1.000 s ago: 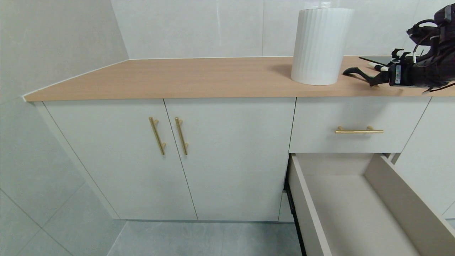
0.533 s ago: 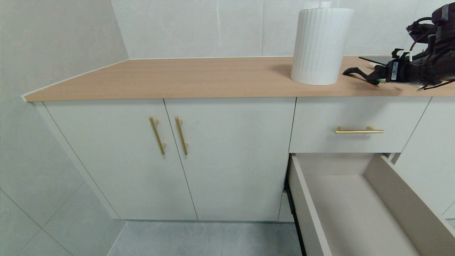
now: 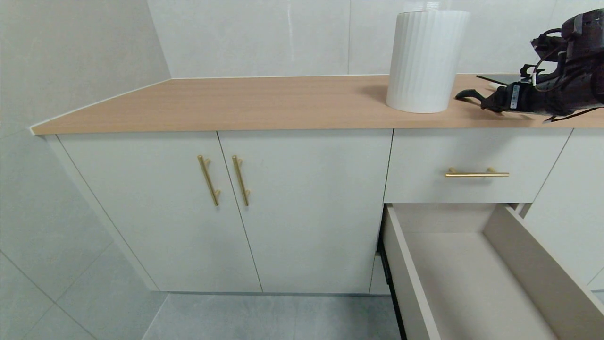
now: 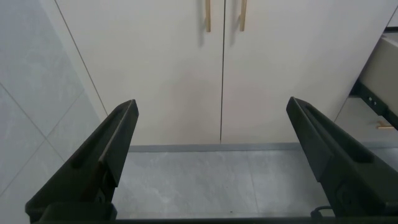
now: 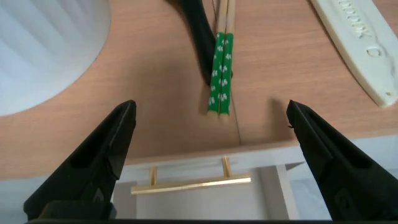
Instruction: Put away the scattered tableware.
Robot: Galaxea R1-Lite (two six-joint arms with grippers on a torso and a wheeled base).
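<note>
The pair of wooden chopsticks with green patterned ends lies on the light wood countertop, close to its front edge, above the closed upper drawer. A black plastic utensil lies just beside the chopsticks, its handle running alongside them; whether the two touch cannot be told. A cream-white flat utensil lies well apart from the chopsticks on the same surface. A tall white ribbed cylindrical container stands upright on the countertop, near the black utensil.

The right gripper is held low over the countertop's front edge, pointing at the green chopstick ends. Its jaws are spread wide and grasp nothing.

The left gripper hangs low in front of the two pale cabinet doors, over the grey tiled floor. Its jaws are likewise spread wide with nothing between them.

Below the countertop, the upper drawer's slim gold bar handle is visible on its shut front. The deep beige lower drawer directly beneath it is pulled out.
</note>
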